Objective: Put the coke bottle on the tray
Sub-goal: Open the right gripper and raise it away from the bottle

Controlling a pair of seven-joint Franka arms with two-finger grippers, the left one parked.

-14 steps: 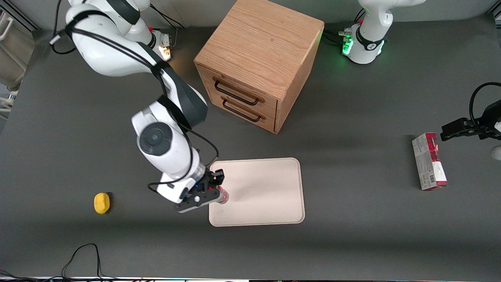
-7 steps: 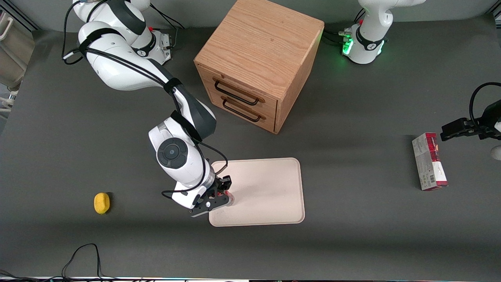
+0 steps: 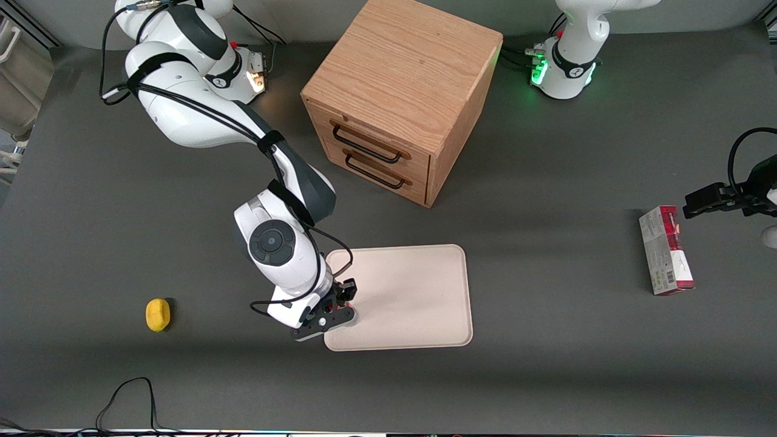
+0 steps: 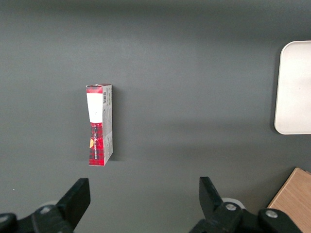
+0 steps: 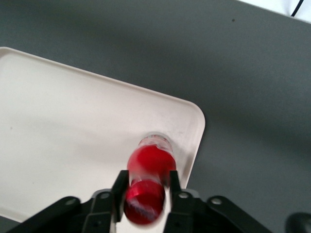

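The coke bottle point(image 5: 150, 162) is red with a red cap and a clear base. It stands about upright between my gripper's fingers, base down at the cream tray point(image 5: 73, 126) close to one rounded corner. My right gripper point(image 5: 146, 187) is opening around the bottle near its cap. In the front view the gripper point(image 3: 341, 304) hangs over the tray point(image 3: 413, 291) at its edge toward the working arm's end, near the corner nearest the camera, and hides the bottle almost entirely.
A wooden two-drawer cabinet point(image 3: 400, 91) stands farther from the camera than the tray. A yellow lemon point(image 3: 158, 315) lies toward the working arm's end. A red-and-grey carton point(image 3: 666, 250) lies toward the parked arm's end and also shows in the left wrist view point(image 4: 99, 126).
My gripper lowered the bottle onto the tray at its edge. It then shifted slightly back and lower near the corner.
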